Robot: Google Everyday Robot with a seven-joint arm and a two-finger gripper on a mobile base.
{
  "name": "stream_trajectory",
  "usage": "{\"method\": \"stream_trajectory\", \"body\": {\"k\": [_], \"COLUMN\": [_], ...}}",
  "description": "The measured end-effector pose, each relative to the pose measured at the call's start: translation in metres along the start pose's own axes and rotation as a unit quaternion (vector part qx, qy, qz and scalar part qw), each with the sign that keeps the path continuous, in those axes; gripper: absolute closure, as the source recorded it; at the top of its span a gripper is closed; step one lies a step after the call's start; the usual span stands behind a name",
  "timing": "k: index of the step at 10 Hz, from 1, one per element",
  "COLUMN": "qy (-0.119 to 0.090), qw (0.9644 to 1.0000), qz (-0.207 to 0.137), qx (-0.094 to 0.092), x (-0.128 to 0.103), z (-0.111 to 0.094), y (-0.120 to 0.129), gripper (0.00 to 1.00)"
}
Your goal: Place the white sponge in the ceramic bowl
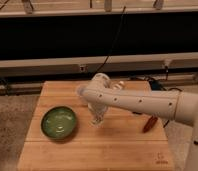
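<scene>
The ceramic bowl (58, 122) is round, shallow and glossy green, and it sits on the left part of the wooden table (92, 150). It looks empty. My white arm reaches in from the right, and the gripper (97, 118) points down at the table just right of the bowl, about a hand's width from its rim. I cannot make out the white sponge. A pale patch shows at the gripper's tip, but I cannot tell what it is.
A small red object (150, 124) lies on the table's right side, below the arm. A pale shape (119, 85) shows behind the arm near the table's back edge. Dark cables (153, 82) lie at the back right. A long shelf runs behind the table.
</scene>
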Motion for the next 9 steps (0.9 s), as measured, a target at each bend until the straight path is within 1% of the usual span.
{"method": "stream_trajectory", "body": {"k": [2, 3, 7, 9], "qy": [0.004, 0.007, 0.018, 0.021], "qw": [0.9997, 0.9992, 0.9976, 0.9964], "qz": [-0.022, -0.039, -0.066, -0.082], "qx": [-0.003, -0.004, -0.012, -0.010], "x": [-0.007, -0.011, -0.010, -0.018], "z": [-0.001, -0.001, 0.000, 0.001], "y": [-0.027, -0.043, -0.058, -0.083], "gripper": [1.00, 1.00, 1.00, 1.00]}}
